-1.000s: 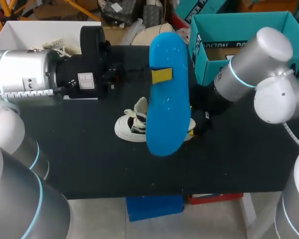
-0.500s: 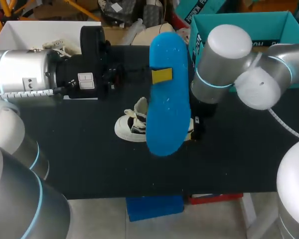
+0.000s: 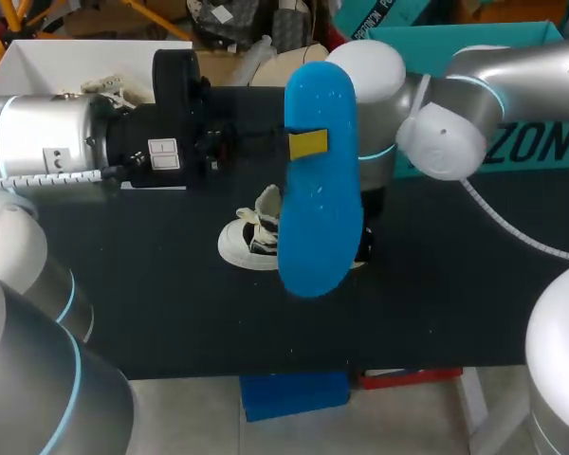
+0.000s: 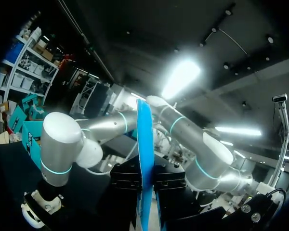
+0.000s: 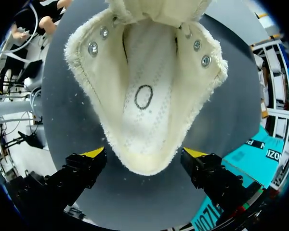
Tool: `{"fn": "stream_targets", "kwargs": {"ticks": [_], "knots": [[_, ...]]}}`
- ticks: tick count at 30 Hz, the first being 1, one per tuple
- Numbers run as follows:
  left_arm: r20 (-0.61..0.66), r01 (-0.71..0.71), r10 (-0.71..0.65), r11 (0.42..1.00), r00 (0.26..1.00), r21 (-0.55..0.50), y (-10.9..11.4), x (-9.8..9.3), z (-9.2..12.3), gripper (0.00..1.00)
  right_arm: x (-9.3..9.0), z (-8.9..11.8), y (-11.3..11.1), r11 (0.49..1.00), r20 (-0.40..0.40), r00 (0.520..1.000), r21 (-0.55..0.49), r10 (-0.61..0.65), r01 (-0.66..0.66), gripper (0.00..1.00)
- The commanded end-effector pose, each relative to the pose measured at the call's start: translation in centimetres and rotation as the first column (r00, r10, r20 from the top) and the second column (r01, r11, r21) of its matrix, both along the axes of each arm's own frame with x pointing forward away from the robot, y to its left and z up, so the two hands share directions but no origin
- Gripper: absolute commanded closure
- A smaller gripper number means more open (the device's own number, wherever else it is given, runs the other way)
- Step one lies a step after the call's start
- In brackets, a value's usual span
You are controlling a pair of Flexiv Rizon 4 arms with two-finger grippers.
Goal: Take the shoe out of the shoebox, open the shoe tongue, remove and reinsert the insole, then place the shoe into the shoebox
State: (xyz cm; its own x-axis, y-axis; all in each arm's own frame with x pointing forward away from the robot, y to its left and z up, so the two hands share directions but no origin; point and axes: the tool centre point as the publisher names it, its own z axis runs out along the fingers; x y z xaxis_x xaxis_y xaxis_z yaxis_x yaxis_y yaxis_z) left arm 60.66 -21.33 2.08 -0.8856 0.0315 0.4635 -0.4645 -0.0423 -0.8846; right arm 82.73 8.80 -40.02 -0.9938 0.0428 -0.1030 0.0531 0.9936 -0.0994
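Insole in left hand; right hand over shoe.

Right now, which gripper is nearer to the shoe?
Right. The right gripper hangs directly over the shoe, open around its heel; the left gripper is off to one side, shut on the blue insole.

shoebox: large dark letters, partly hidden
left gripper: blank yellow patch
shoe: oval mark inside
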Motion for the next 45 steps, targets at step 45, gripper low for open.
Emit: {"fn": "stream_targets", "kwargs": {"ticks": [45], "knots": [[-0.002, -0.009, 0.009, 1.000, 1.000, 0.002, 0.0, -0.5, 0.1, 1.00, 0.7, 0.7, 0.3, 0.498, 0.134, 0.987, 0.852, 0.092, -0.162, 0.00]]}}
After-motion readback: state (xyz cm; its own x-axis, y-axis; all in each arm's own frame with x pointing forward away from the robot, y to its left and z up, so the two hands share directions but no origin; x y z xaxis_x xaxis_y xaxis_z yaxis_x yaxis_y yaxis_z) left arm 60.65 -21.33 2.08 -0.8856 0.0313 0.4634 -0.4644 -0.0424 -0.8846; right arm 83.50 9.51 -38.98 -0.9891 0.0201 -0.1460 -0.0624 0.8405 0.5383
